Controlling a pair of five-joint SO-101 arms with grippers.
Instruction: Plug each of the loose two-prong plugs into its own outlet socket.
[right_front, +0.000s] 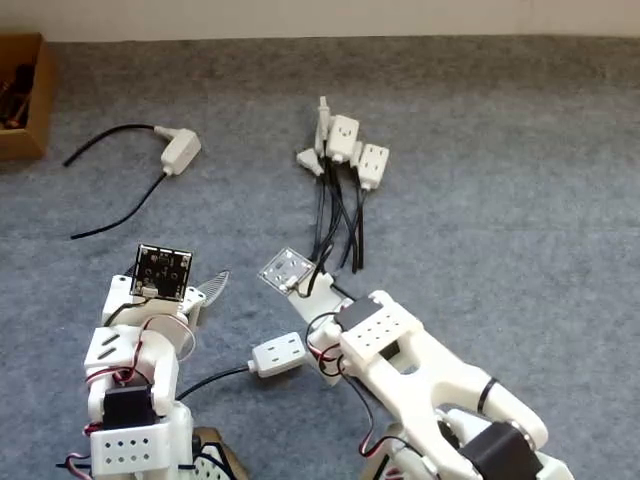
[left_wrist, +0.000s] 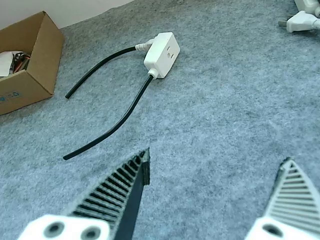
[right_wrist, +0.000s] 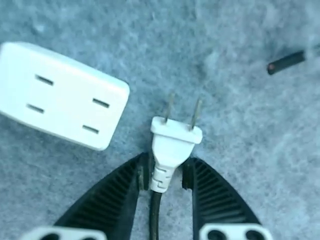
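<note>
The right pincer (right_wrist: 165, 169) is being closed on a white two-prong plug (right_wrist: 172, 142), which is not yet gripped, its ribbed neck between the two black fingers (right_wrist: 120, 192). The prongs are pointed away from the pincer, and the black cord is led back between the fingers. Just beside the plug, apart from it and not joined to it, a white outlet block (right_wrist: 60, 95) is laid flat on the grey surface (right_wrist: 240, 125), with two pairs of slots turned upward. A cut black cable end (right_wrist: 285, 61) is seen farther off.

The left pincer (left_wrist: 215, 172) is released, its fingers (left_wrist: 125, 190) spread wide above bare surface, with nothing held between them. Well beyond it a second outlet (left_wrist: 162, 54) is laid on the surface, and two black cords are run from it. A cardboard box (left_wrist: 30, 55) is set at the edge near that outlet.

In the high view, the outlet block (right_front: 280, 353) is found between the two arms, close to the near edge, with a black cord trailing from it towards the left arm. The second outlet (right_front: 180, 150) is placed well apart, towards the far left, near the cardboard box (right_front: 20, 95). A cluster of outlets and plugs (right_front: 345, 140), white with black cords bunched together, is gathered at the far middle of the surface (right_front: 520, 180).
</note>
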